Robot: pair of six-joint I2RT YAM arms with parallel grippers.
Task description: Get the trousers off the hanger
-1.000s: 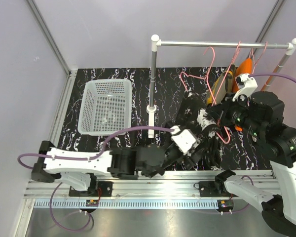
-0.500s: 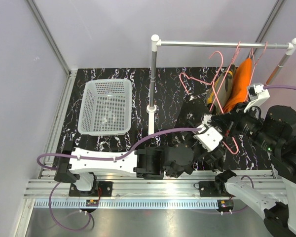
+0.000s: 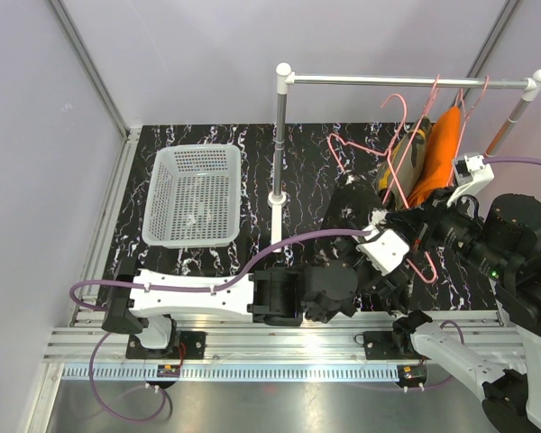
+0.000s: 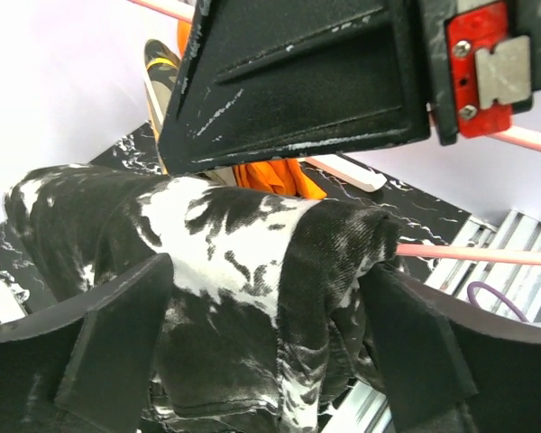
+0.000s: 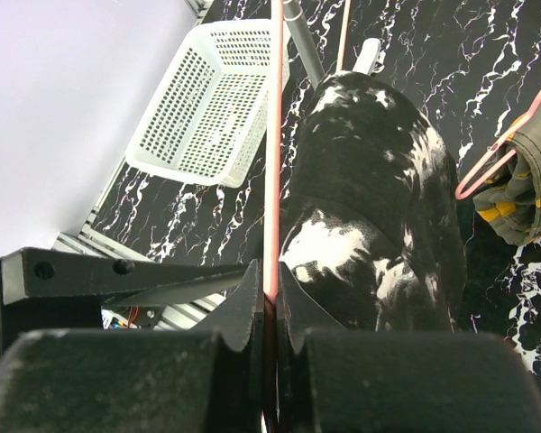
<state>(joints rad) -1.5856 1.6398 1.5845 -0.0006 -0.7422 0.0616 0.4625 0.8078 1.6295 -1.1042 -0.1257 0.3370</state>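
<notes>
The left hand (image 4: 270, 271) reaches across from the left, high over the worktop (image 3: 252, 153). Its fingers (image 4: 117, 343) stand wide apart, one on each side of the black trousers (image 4: 225, 225). It has no grip on the cloth, and I cannot tell whether the pads touch it.

These white-splotched trousers are draped over the bar of a pink hanger (image 5: 273, 135). A bare stretch of that bar sticks out of the fold on the right in the left wrist view.

The right hand (image 5: 269, 275) is closed tight on the hanger's thin wire just beside the cloth. Its black body sits directly above the left hand and crowds the space over the trousers.

Further back, a white perforated basket (image 3: 194, 194) sits on the worktop, well apart to the left. The upright of a metal rack (image 3: 279, 135) rises between the basket and the black trousers, close to the far end of the hanger.

At the back right, the camouflage trousers (image 3: 415, 149) and the orange trousers (image 3: 444, 144) hang side by side from the rack's top rail on pink hangers, just beyond the right hand.
</notes>
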